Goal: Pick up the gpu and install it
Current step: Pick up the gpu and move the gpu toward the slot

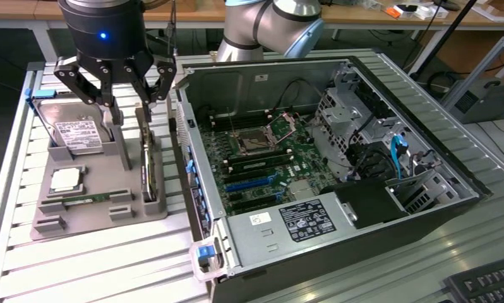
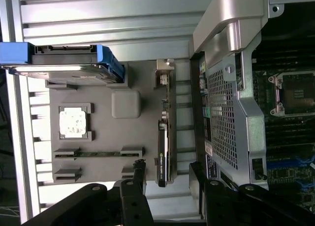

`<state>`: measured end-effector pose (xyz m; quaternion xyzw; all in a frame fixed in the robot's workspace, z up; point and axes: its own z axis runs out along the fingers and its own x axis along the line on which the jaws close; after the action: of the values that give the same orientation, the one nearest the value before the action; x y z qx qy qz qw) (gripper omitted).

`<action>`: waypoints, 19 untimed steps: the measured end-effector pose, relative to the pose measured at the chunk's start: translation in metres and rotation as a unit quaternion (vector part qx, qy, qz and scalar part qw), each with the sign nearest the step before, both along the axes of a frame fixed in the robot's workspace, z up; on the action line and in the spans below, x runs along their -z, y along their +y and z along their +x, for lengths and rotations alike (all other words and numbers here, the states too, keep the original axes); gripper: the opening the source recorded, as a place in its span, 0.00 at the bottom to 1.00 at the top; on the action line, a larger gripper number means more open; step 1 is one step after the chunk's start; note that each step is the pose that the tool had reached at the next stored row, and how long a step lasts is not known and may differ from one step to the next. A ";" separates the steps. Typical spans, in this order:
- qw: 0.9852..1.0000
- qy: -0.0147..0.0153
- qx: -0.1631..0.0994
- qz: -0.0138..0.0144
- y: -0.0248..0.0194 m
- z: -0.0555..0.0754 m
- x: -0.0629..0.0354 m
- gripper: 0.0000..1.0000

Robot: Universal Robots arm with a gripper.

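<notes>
Exterior view: your gripper (image 1: 127, 102) hangs partly open over the gpu (image 1: 149, 161), standing on edge in the tray (image 1: 77, 222). Wrist view: the gpu (image 2: 163, 152) lines up between the fingers (image 2: 139, 171); probably stiff, light, fragile, so grip its flat faces.

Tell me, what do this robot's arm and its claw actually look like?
The arm is a thick, rounded silver-grey tube with a pale blue cap at its joint. The gripper has a glossy black cylindrical body carrying a small glowing blue light. From it branch black metal fingers, built from jointed links with visible pivot pins.
</notes>
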<state>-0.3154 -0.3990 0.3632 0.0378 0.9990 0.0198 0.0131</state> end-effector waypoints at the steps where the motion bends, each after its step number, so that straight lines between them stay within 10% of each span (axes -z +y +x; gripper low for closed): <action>1: 1.000 0.000 0.000 0.000 0.0000 0.000 0.0003 0.48; 19: 1.000 0.000 0.000 0.000 0.0000 0.000 0.0053 0.48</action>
<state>-0.3154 -0.3989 0.3580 0.0379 0.9990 0.0198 0.0131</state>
